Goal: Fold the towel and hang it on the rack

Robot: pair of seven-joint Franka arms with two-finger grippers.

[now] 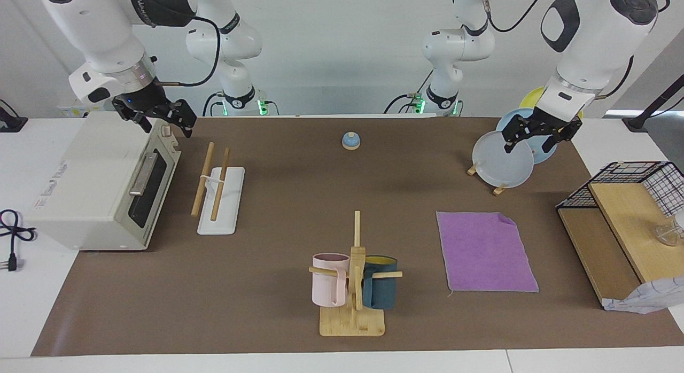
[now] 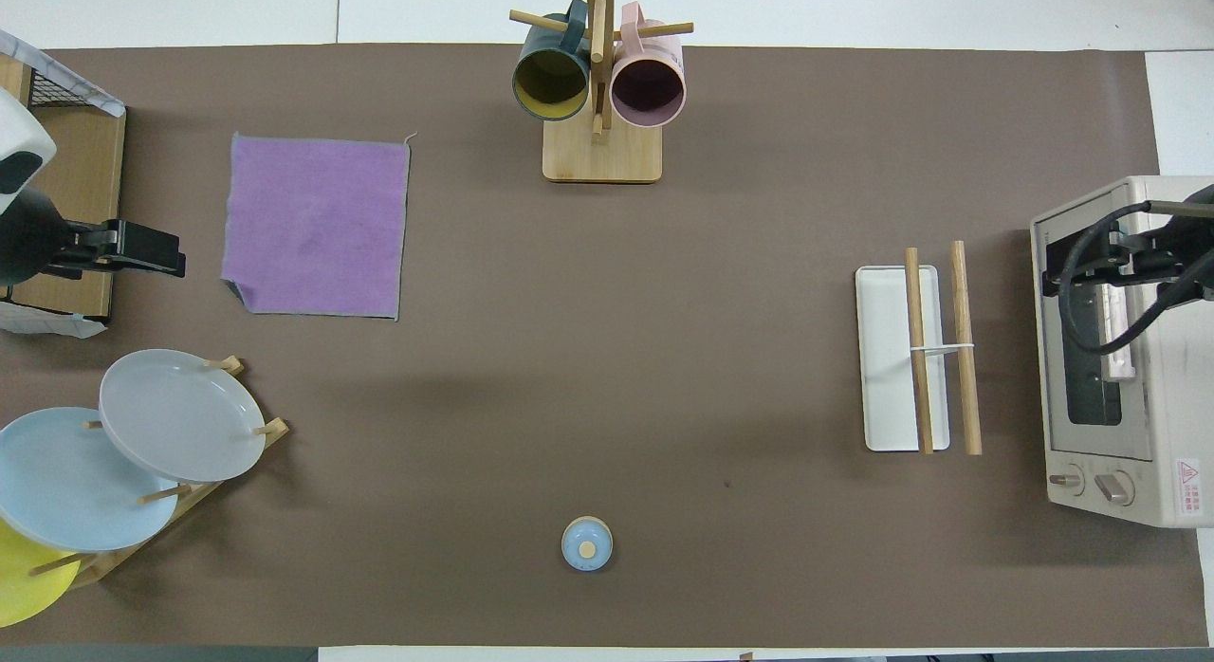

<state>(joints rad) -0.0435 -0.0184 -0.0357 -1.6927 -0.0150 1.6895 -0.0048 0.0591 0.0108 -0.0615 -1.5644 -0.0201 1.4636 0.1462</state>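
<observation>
Left gripper (image 1: 537, 136) spread, empty, near plates (image 1: 505, 159); right gripper (image 1: 157, 118) spread over toaster oven (image 1: 101, 180). Towel (image 1: 486, 251) flat, unfolded (1 corner curled), beside mug tree (image 1: 354, 277). Rack (image 1: 218, 194) bare, well apart. Nothing done yet.

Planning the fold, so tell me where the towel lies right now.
The towel lies flat on the table mat toward the left arm's end, farther from the robots than the plate stand, between the mug tree and the wooden shelf.
</observation>
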